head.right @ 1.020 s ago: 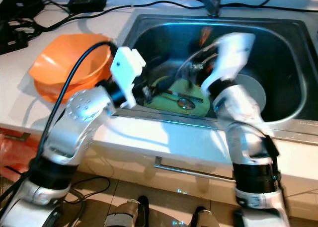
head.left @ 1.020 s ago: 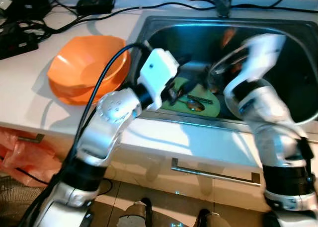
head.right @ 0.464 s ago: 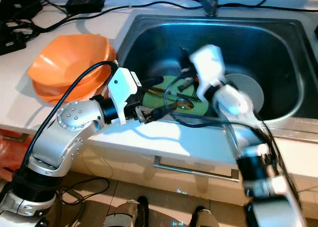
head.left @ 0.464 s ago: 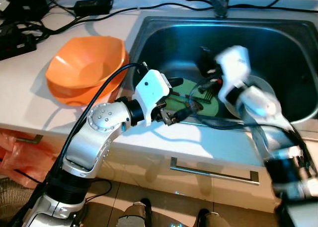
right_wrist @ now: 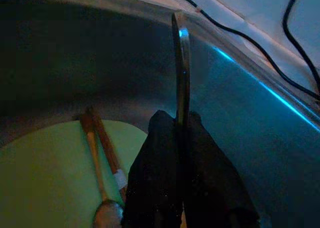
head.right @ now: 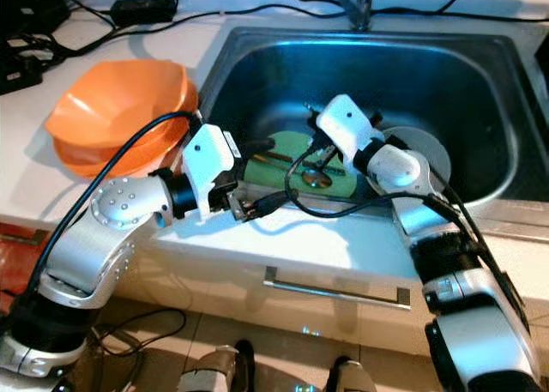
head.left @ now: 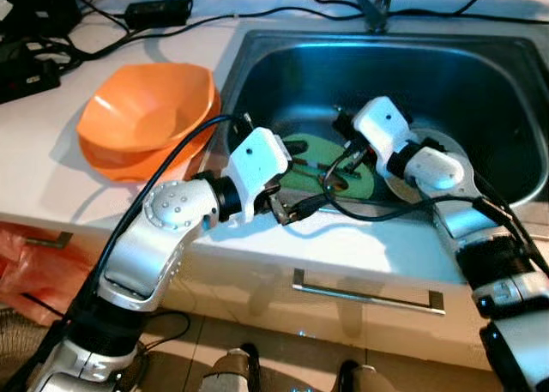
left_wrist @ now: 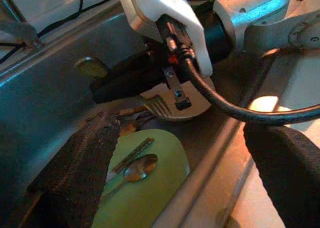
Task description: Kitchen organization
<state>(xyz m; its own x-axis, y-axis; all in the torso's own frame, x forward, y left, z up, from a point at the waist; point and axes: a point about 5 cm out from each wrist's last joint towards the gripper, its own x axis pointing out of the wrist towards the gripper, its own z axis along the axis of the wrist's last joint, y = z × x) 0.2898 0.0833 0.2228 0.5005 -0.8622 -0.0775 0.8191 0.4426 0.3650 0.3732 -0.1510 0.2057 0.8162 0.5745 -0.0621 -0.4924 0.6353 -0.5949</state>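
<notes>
— Where are we?
— A home kitchen: a steel sink [head.left: 480, 49] sunk in a pale countertop [head.left: 51, 143], tap base [head.left: 377, 15] behind it.
— Anything else?
— A drawer handle [head.left: 369, 293] below the sink, a green plate [head.left: 343, 165] with a spoon [left_wrist: 132, 173] inside it.

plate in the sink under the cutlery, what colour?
Light green plate, clearest in the left wrist view.

A steel sink [head.left: 480, 75] is sunk into a pale counter [head.left: 51, 143], with an orange bowl [head.left: 146, 117] beside it. In the basin lies a green plate [head.left: 330, 171] bearing a spoon [head.left: 340, 184]. The right gripper [head.left: 343, 158] hangs over it, perhaps holding a fork [head.left: 332, 171]. The left gripper [head.left: 296, 186] reaches over the sink's front rim.
</notes>
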